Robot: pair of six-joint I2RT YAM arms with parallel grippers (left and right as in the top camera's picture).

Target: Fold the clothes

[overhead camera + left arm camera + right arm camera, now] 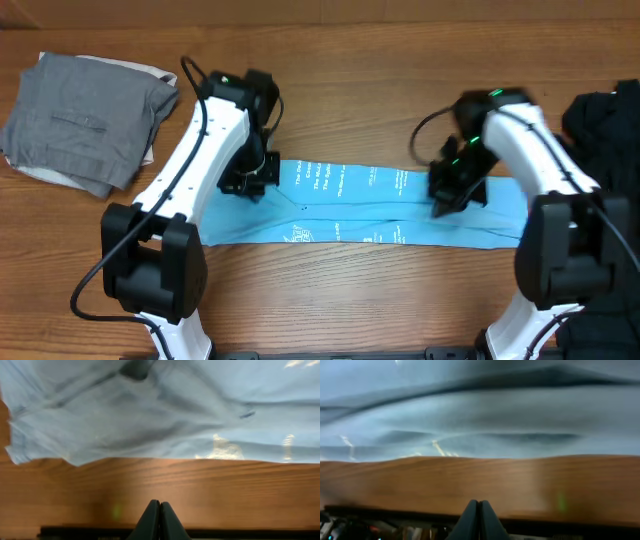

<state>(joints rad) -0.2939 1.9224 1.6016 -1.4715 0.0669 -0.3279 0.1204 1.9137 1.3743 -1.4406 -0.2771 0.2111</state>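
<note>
The clothes are a light blue T-shirt (360, 205) with small white text, lying folded into a long strip across the middle of the table. My left gripper (247, 183) is at the strip's left end, by its far edge. My right gripper (452, 198) is over the strip towards its right end. In the left wrist view the gripper (160, 506) is shut with nothing in it, bare wood lies under it and the shirt (150, 410) is beyond. The right wrist view shows the same: gripper (479, 506) shut and empty, with the shirt (480, 415) ahead of it.
A folded grey garment (85, 115) lies at the far left of the wooden table (350, 290). A pile of dark cloth (605, 115) sits at the right edge. Both arm bases stand at the near edge.
</note>
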